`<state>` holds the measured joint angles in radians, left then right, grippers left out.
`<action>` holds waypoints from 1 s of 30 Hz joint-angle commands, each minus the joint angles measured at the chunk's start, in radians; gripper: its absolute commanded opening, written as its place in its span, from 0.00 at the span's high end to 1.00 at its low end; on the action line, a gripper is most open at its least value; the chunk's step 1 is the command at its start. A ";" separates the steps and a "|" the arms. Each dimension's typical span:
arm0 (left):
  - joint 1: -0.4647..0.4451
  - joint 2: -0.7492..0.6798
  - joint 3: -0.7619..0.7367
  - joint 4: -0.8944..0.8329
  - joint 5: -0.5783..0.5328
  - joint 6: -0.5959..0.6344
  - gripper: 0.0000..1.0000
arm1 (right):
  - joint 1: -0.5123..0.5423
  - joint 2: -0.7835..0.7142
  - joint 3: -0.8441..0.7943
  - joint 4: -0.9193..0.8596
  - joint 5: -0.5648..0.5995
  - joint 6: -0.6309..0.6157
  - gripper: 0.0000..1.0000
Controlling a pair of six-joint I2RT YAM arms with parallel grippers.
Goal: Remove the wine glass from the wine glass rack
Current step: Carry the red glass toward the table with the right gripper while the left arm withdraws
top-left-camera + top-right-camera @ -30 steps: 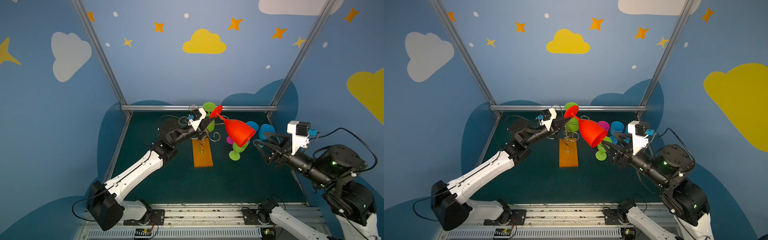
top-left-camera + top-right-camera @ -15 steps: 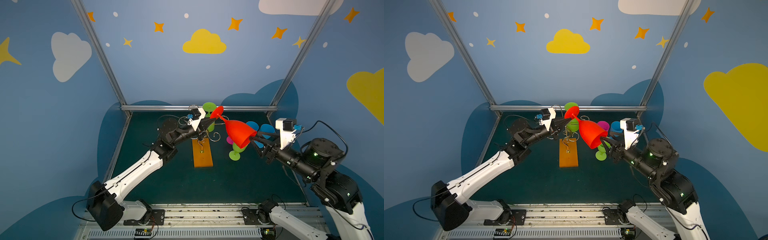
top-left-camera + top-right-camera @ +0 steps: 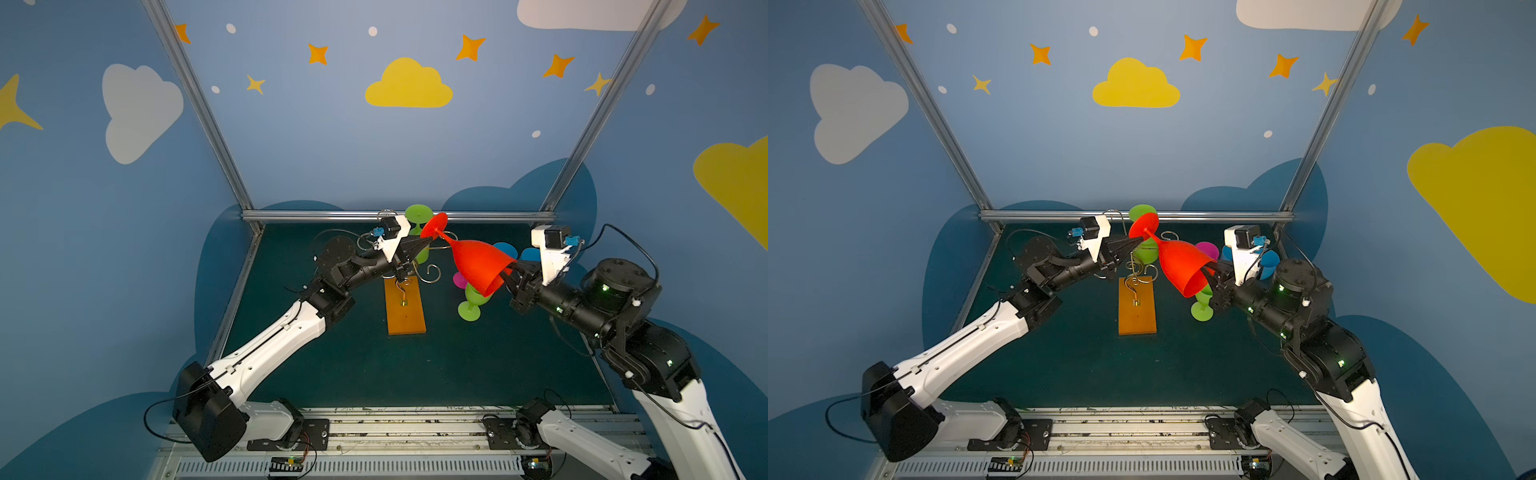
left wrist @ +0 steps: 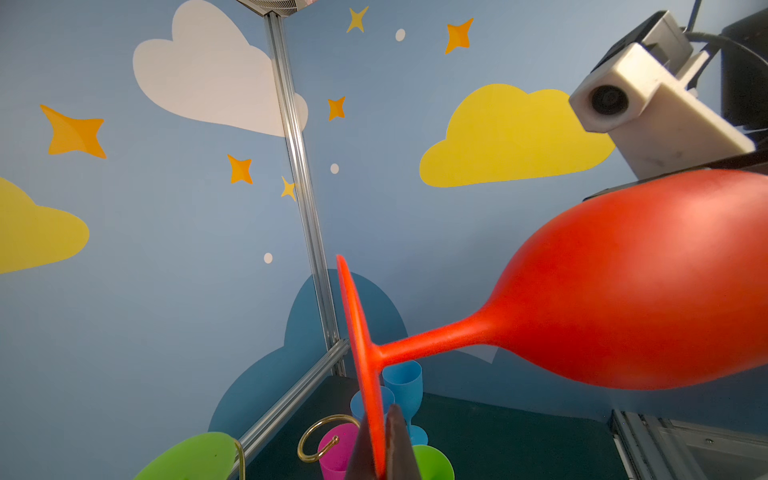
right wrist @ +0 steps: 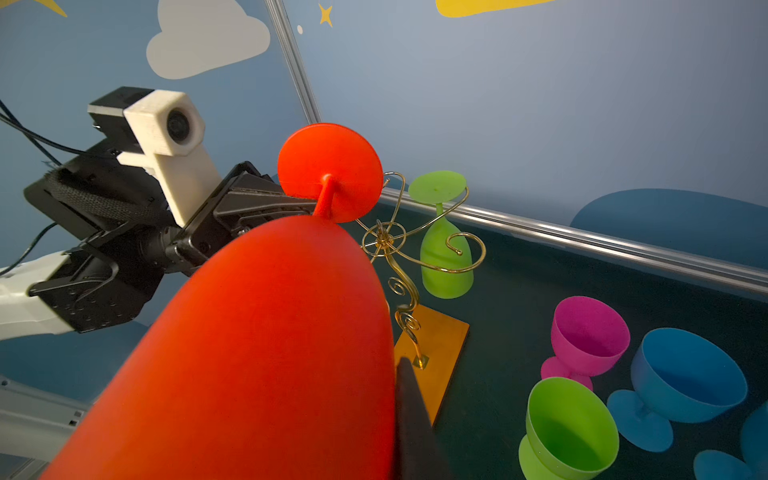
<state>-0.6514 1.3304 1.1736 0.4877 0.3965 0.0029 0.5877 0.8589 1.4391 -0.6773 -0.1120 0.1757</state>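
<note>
A red wine glass hangs tilted in the air, off the rack, its foot toward the back. My left gripper is shut on the edge of its round foot. My right gripper is shut on the bowl's rim; in the right wrist view one dark finger lies against the bowl and the other is hidden. The wine glass rack, gold wire on an orange base, stands below. A green glass still hangs on it upside down.
To the right of the rack, on the dark green mat, stand a green glass, a pink glass and blue glasses. A metal rail runs along the back edge.
My right arm has moved in toward the red bowl, and its jaws have shut on the rim. The left gripper and the glass have stayed where they were.
</note>
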 commanded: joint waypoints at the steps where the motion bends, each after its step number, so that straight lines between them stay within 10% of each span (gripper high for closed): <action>1: 0.012 0.000 0.023 0.026 -0.004 -0.025 0.94 | -0.002 -0.009 0.035 0.027 0.013 -0.009 1.00; 5: 0.021 -0.010 0.018 0.015 -0.060 -0.039 0.43 | -0.002 -0.019 0.052 0.011 0.052 -0.021 1.00; 11: 0.058 -0.048 0.000 -0.013 -0.207 -0.077 0.12 | -0.004 -0.052 0.095 -0.054 0.105 -0.046 1.00; 30: 0.423 -0.276 -0.078 -0.228 -0.339 -0.381 0.05 | -0.002 -0.099 0.136 -0.756 0.358 0.003 1.00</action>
<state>-0.2581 1.0744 1.1141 0.3099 0.0681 -0.3107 0.5861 0.7395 1.5864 -1.2861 0.1772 0.1452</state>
